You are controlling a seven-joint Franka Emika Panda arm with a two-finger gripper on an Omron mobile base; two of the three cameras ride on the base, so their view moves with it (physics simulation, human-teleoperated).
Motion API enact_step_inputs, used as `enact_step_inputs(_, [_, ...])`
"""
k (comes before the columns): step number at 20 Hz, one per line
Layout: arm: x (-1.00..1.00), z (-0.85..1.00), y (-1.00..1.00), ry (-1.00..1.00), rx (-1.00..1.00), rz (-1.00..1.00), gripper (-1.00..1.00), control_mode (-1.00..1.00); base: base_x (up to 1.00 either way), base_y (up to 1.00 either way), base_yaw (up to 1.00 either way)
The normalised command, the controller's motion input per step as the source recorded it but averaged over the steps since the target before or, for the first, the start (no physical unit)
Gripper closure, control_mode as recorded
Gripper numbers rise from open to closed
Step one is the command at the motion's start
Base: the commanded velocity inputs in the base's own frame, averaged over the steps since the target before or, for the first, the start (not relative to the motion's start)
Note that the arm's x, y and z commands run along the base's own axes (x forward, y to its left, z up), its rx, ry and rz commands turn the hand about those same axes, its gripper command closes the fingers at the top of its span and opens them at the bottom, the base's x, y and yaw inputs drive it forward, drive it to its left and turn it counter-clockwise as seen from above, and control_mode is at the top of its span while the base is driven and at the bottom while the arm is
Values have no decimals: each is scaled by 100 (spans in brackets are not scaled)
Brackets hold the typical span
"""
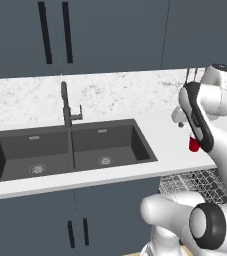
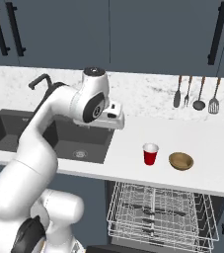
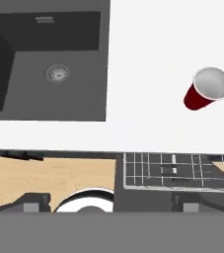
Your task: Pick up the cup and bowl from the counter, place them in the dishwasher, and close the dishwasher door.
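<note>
My hand (image 2: 114, 118) hangs above the long plain white counter (image 2: 133, 143), between the black double sink (image 2: 59, 136) and the dishes, fingers spread wide with nothing between them. From my hand camera I look straight down on the sink basin, the counter's front edge and the small red plastic cup with a white inside (image 3: 206, 89), which sits off toward one side of that view, so I am not yet centred over it. The cup stands upright on the counter, well apart from my hand, and the small shallow golden-brown wooden bowl (image 2: 181, 160) lies just beside it, not touching. Below the counter's edge the dishwasher's silver wire rack (image 2: 160, 210) is pulled out. I judge the main risk to be my approach: the cup looks light and tapered, so if I come down off-centre one finger could clip the rim and tip it, and it might roll into the bowl or over the edge. Because the bowl is so near, a wide-open hand closing around the cup could also nudge it. A loose pinch on the tapered wall might let the cup slip while I carry it down to the rack.
</note>
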Motion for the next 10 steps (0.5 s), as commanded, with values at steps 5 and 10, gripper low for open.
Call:
enact_step_inputs(5, [17,-54,-92,0,-8,0,-100,-100,0,0,0])
enact_step_inputs(10, [53,-60,-79,2,-17,0,-100,-100,0,0,0])
